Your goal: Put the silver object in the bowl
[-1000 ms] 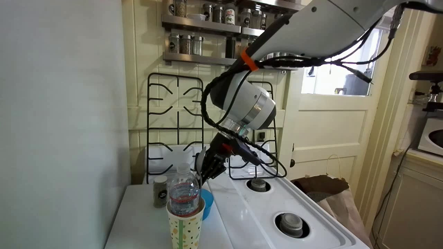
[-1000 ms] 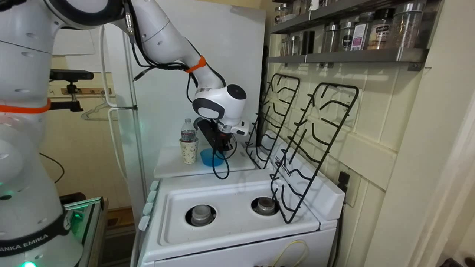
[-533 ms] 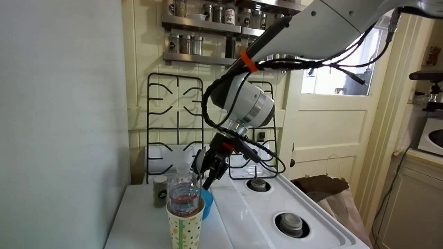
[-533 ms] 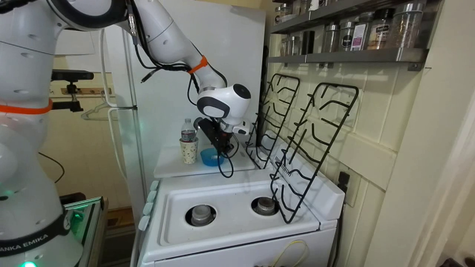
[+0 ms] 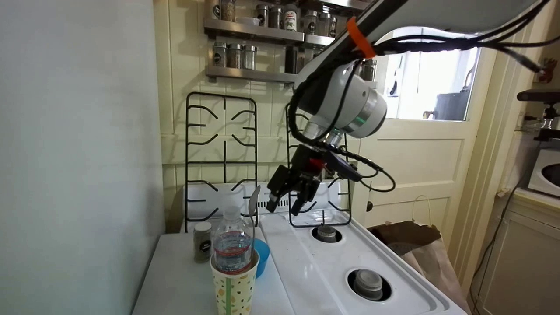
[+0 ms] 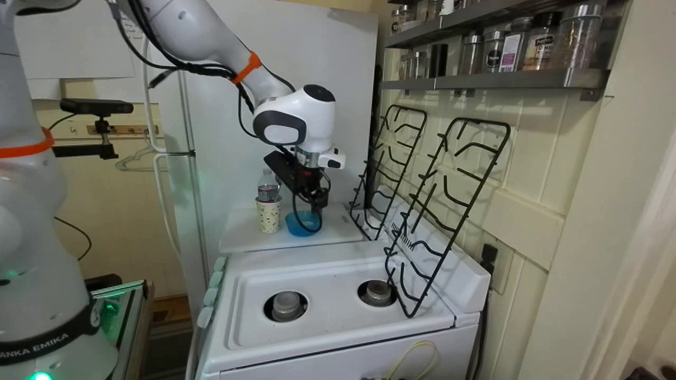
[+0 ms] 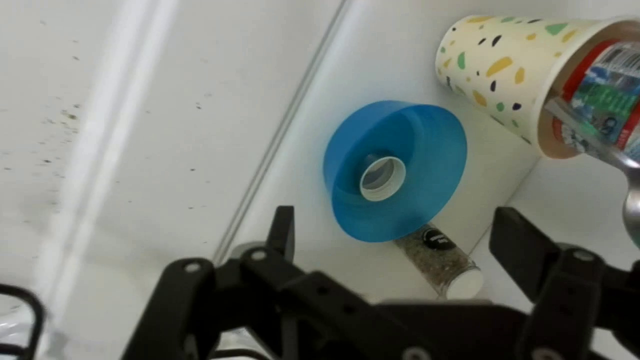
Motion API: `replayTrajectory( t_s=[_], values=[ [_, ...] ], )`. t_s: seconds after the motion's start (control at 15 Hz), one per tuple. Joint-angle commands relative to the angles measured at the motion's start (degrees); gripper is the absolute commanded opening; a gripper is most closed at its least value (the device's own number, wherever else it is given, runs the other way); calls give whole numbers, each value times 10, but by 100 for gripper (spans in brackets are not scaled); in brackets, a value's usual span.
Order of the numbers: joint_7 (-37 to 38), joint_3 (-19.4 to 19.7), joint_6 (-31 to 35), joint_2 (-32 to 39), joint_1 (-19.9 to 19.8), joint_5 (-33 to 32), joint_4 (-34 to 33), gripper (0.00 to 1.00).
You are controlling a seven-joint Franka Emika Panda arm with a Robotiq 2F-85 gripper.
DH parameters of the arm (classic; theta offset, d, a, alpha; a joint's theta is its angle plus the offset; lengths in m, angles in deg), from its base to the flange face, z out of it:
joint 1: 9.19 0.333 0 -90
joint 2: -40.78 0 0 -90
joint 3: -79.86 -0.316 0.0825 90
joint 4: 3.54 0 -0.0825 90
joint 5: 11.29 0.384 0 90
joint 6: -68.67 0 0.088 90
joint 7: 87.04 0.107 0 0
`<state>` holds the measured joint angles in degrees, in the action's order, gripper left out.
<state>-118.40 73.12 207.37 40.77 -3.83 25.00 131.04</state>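
Note:
The blue bowl (image 7: 430,155) sits on the white surface beside the stove, partly hidden behind a cup in an exterior view (image 5: 264,256). Inside it lies a small round ring-like piece (image 7: 391,189) with a whitish rim and greyish middle; it may be the silver object, though its colour leaves this uncertain. A silver spoon (image 7: 595,142) also stands in the patterned cup. My gripper (image 7: 395,212) is open, its fingers wide apart with nothing between them. It hangs in the air above the bowl's level, off toward the stove in an exterior view (image 5: 283,210).
The patterned paper cup (image 7: 500,70) holds a clear bottle (image 5: 233,245) as well as the spoon. Near the bowl is a spice jar (image 7: 435,257) with a white lid. Stove grates (image 5: 225,162) lean on the back wall. A white refrigerator (image 6: 317,63) rises beside the surface.
The jaws have opened. My arm has risen from low over the bowl and drawn back from it. The ring-like piece now lies in the bowl, outside the jaws.

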Motion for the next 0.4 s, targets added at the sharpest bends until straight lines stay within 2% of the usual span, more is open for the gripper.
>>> replayTrajectory(
  t_s=[0.0,0.07,0.13,0.2,0.27,0.33],
  values=[
    [78,15,65,-146,-6,-40,132,100],
    [106,18,82,-178,-10,-73,161,100],
    [127,16,80,-211,-17,-140,184,100],
    [125,2,49,-243,-37,-185,200,100],
    [100,43,64,-162,6,-131,139,100],
    [115,42,62,-190,2,-164,161,100]
  ],
)
